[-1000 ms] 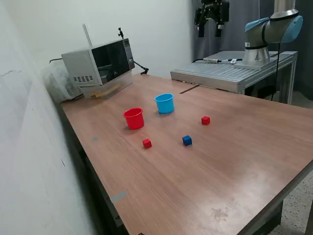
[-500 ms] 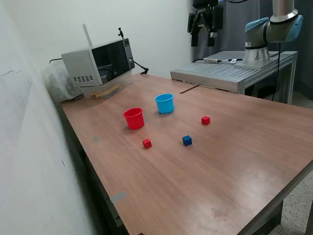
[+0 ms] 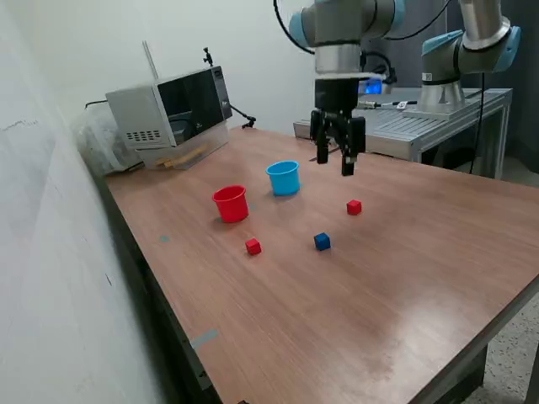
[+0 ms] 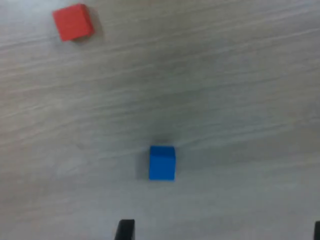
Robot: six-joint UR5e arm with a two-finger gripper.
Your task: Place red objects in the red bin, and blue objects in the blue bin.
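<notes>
My gripper (image 3: 334, 165) is open and empty, hanging above the wooden table just to the exterior view's right of the light blue cup (image 3: 284, 178). The red cup (image 3: 230, 204) stands to that view's left of the blue cup. One red cube (image 3: 354, 207) lies below and slightly right of the gripper; a second red cube (image 3: 253, 246) lies in front of the red cup. Only one dark blue cube (image 3: 322, 241) shows, between the red cubes. The wrist view shows the blue cube (image 4: 162, 163) near my gripper (image 4: 220, 232), and a red cube (image 4: 73, 22) farther off.
A grey box-shaped appliance (image 3: 168, 105) sits at the table's back corner by the wall. A metal stand (image 3: 396, 126) with a second arm's base (image 3: 463, 50) is behind the table. The table's front edge (image 3: 472, 337) is at the exterior view's right.
The arm has swung down from high at the back, toward the exterior view's left, to hang low over the table by the blue cup. Cubes and cups have not moved.
</notes>
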